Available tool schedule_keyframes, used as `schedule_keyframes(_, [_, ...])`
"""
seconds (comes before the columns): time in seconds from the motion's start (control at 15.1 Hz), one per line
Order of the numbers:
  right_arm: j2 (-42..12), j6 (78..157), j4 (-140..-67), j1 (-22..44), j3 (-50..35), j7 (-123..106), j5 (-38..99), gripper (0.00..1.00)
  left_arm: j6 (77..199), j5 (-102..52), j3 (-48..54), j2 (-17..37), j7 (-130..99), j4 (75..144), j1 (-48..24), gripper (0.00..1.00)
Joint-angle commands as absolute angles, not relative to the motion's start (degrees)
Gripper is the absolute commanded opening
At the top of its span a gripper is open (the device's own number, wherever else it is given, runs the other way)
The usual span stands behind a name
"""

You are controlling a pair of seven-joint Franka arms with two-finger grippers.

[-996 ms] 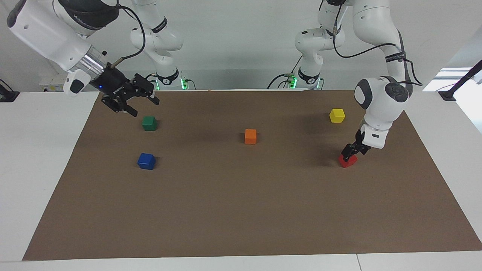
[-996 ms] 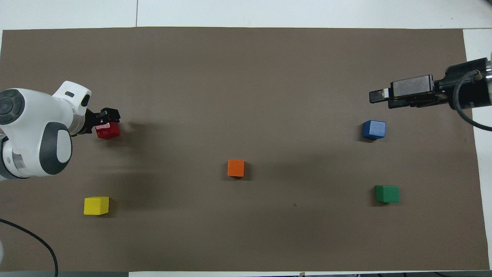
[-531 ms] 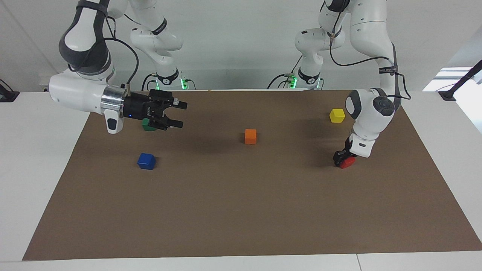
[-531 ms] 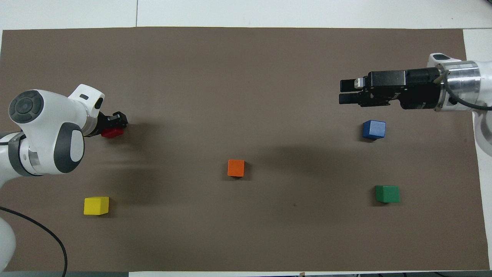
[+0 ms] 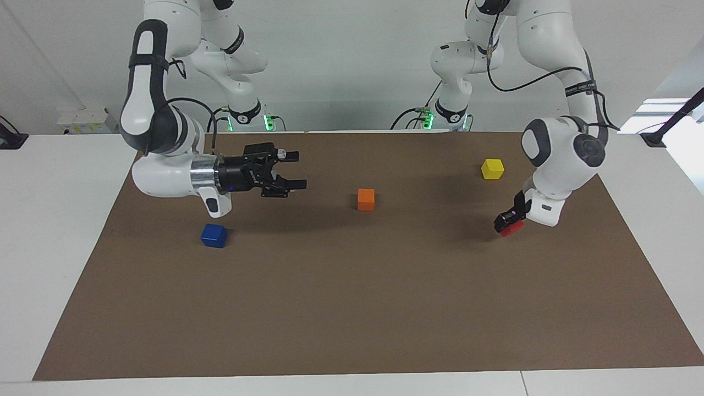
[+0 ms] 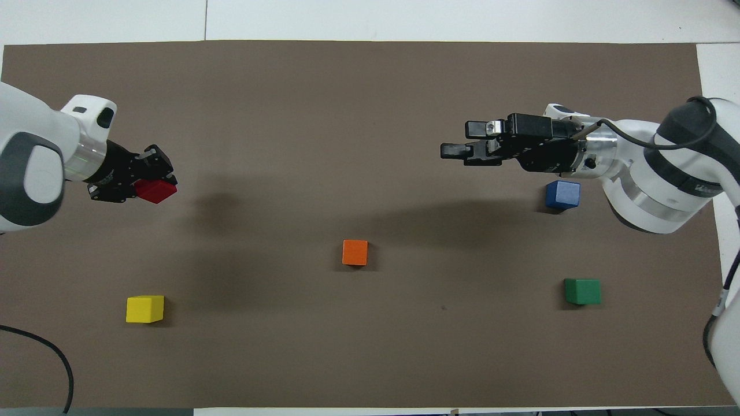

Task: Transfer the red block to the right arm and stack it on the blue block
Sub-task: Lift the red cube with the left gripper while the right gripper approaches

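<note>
Step in hand: carrying the red block to the handover.
Left pincer is clamped on the red block, clear of the worktop. Right pincer, fingers apart, hangs level above it; the next move calls for bringing them together. Blue block lies toward the right arm's end.

Even, bright light from above; soft, blurred shadows of the arms fall on the brown mat, with glare at a window edge
</note>
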State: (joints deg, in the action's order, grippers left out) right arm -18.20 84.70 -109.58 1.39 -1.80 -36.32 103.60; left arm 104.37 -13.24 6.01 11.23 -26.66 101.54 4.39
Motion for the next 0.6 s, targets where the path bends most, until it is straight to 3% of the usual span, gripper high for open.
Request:
schedule_keyframes(0.0, [-20.7,81.0,-109.7,4.7,-2.4,-40.2,111.9,1.0,96.4,-23.1,6.3,6.7,-37.1,98.5,4.0,0.0])
schedule_keyframes(0.13, [-23.4,76.9,-109.7,8.2,-2.4,-42.0,119.2,1.0,95.3,-31.6,7.0,3.4,-48.2,98.9,3.3,0.0])
schedule_keyframes(0.53, [-30.6,68.6,-107.2,13.9,-2.4,-47.0,127.7,1.0,101.9,-46.3,15.1,0.0,-85.9,98.9,1.6,0.0])
